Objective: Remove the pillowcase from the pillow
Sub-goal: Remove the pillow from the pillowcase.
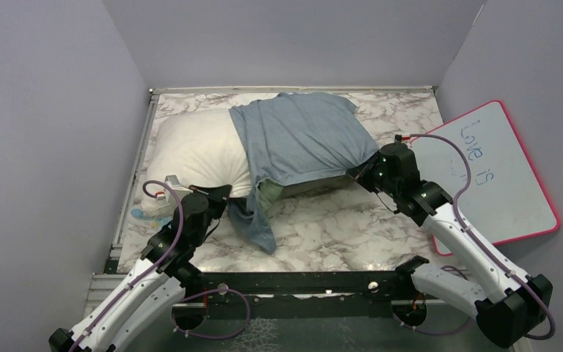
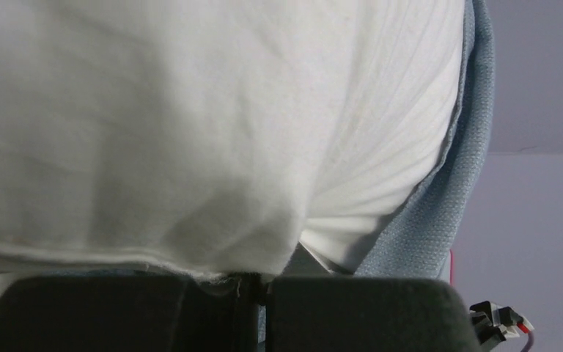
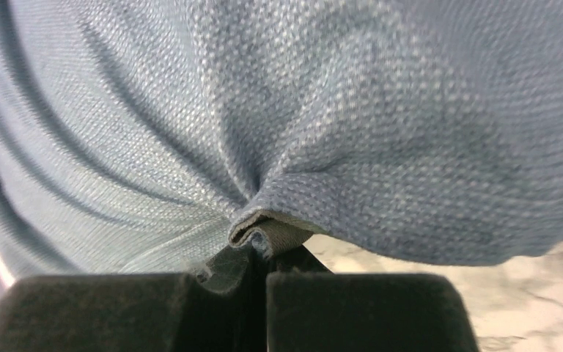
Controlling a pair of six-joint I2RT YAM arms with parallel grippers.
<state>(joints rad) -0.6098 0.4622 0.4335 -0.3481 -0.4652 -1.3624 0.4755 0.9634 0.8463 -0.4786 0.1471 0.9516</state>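
While left claw [image 2: 258, 282] pinches one pillow [image 2: 154, 125], right claw [image 3: 261, 258] pinches one pillowcase [image 3: 352, 110].

The pillowcase [image 1: 300, 143] hides the right half of the pillow [image 1: 190, 150]. The right arm [image 1: 458, 231] covers part of the whiteboard [image 1: 513, 191]. The small blue item [image 1: 143, 213] is too small to identify.

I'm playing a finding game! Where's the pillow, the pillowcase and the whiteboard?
pillow [image 1: 190, 150]: top view, on its bare white left end.
pillowcase [image 1: 300, 136]: top view, middle of its grey-blue face.
whiteboard [image 1: 517, 202]: top view, blank white part beside the writing.
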